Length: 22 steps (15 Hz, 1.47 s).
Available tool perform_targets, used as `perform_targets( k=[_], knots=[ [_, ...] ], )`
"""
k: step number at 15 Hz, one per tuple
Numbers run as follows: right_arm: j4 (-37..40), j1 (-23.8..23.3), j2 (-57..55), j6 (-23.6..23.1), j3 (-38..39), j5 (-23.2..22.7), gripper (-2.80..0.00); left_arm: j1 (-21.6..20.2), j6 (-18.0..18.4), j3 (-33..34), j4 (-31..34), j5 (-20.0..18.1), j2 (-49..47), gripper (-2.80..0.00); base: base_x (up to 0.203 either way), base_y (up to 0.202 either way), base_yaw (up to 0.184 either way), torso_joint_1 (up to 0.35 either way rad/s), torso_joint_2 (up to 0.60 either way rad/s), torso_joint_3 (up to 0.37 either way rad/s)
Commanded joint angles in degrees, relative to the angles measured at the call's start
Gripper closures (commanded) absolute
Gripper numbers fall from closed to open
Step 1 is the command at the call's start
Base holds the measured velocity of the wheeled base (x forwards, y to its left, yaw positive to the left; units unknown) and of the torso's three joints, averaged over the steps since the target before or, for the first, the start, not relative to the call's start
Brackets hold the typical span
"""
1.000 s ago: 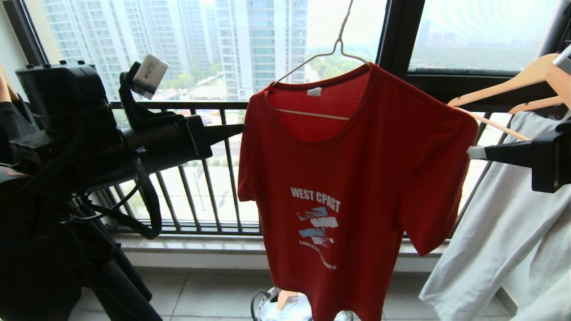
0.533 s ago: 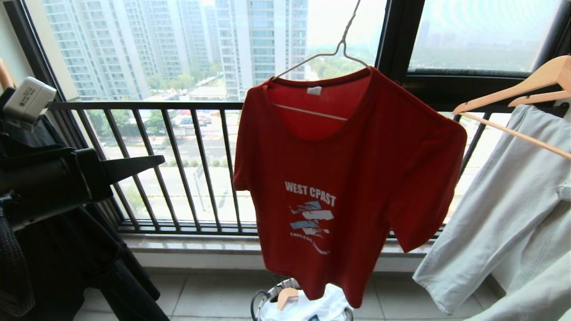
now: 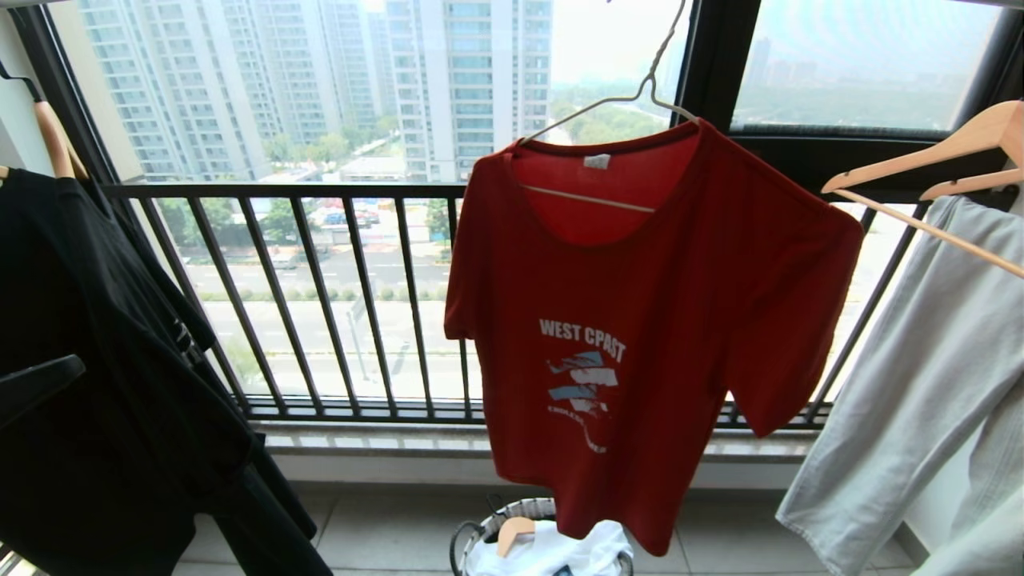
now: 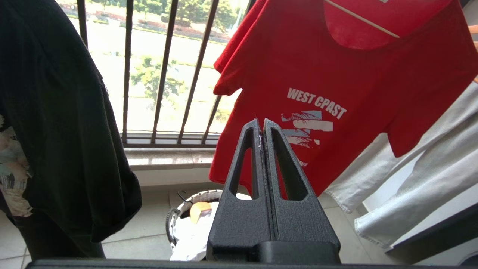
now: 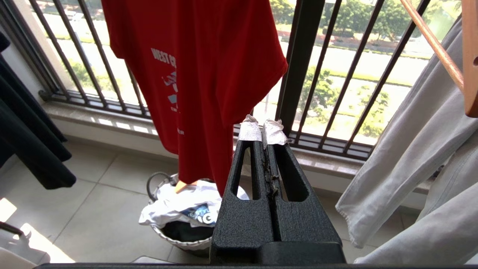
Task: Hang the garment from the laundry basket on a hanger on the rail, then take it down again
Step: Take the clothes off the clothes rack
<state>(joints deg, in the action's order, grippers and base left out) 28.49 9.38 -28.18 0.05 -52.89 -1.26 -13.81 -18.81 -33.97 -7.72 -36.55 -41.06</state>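
A: Where was the red garment (image 3: 640, 320)?

B: It hung on the white wire hanger (image 3: 632, 120) before the window, its hem just above the laundry basket (image 3: 512, 512) on the floor.

A: And the arms?

B: Both were low and clear of it. The left claw (image 4: 261, 125) pointed at the shirt's chest print from a distance, its fingers pressed together on nothing. The right claw (image 5: 263, 129), with taped tips, was likewise closed and empty, aimed toward the balcony bars (image 5: 336, 74) beside the shirt's sleeve.
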Motion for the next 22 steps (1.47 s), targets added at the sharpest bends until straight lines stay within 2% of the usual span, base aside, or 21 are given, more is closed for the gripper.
perform_targets(
  k=[1, 3, 7, 8, 10, 12, 14, 16, 17, 19, 20, 22],
  knots=[
    [0.34, -2.16, 3.51, 0.03, -0.42, -0.03, 0.00, -0.54, -0.52, -0.79, 2.78, -4.15, 6.25, 0.00, 0.000, 0.000, 0.000, 0.000, 0.00, 0.000],
    [3.28, -3.59, 4.04, -0.03, -1.00, -0.10, 0.00, 0.76, -0.61, -4.85, 9.62, -5.72, 7.60, 0.00, 0.000, 0.000, 0.000, 0.000, 0.00, 0.000],
    [6.56, -3.68, 6.28, -0.03, -1.04, -0.37, 0.00, 8.74, 0.62, -12.27, 24.71, -6.70, 12.68, 0.00, 0.000, 0.000, 0.000, 0.000, 0.00, 0.000],
    [7.92, -3.87, 6.99, -0.04, -0.99, -0.64, 0.00, 9.87, 2.10, -13.21, 28.71, -6.36, 14.02, 0.00, 0.000, 0.000, 0.000, 0.000, 0.00, 0.000],
    [8.86, -4.09, 9.39, 0.05, 0.38, -1.07, 0.00, 10.04, 5.60, -11.81, 32.18, -3.20, 17.44, 0.00, 0.000, 0.000, 0.000, 0.000, 0.00, 0.000],
    [9.22, -4.70, 12.44, 0.59, 2.41, -0.65, 0.00, 10.30, 7.07, -7.37, 32.99, -0.58, 22.10, 0.00, 0.000, 0.000, 0.000, 0.000, 0.00, 0.000],
    [9.82, -4.72, 12.45, 3.71, 2.26, 0.56, 0.00, 10.40, 7.49, -3.03, 33.23, 0.52, 25.92, 0.00, 0.000, 0.000, 0.000, 0.000, 0.00, 0.000],
    [9.70, -5.47, 12.37, 4.12, 2.32, 0.48, 0.00, 10.52, 7.97, 1.10, 33.04, 4.42, 26.86, 0.00, 0.000, 0.000, 0.000, 0.000, 0.00, 0.000],
    [9.42, -7.42, 11.87, 3.82, 2.03, 0.20, 0.00, 10.55, 9.23, 2.98, 32.27, 6.64, 26.96, 0.00, 0.000, 0.000, 0.000, 0.000, 0.00, 0.000],
    [8.97, -9.88, 11.41, 1.23, 1.50, -2.06, 0.00, 10.61, 12.62, 7.22, 28.03, 11.45, 27.06, 0.00, 0.000, 0.000, 0.000, 0.000, 0.00, 0.000],
    [8.96, -10.40, 12.65, 0.47, 1.62, -2.47, 0.00, 10.71, 13.10, 9.36, 24.97, 14.33, 27.16, 0.00, 0.000, 0.000, 0.000, 0.000, 0.00, 0.000],
    [8.96, -10.28, 14.85, 0.10, 4.70, -3.38, 0.00, 11.71, 13.55, 13.62, 21.12, 17.17, 29.72, 0.00, 0.000, 0.000, 0.000, 0.000, 0.00, 0.000]
  ],
)
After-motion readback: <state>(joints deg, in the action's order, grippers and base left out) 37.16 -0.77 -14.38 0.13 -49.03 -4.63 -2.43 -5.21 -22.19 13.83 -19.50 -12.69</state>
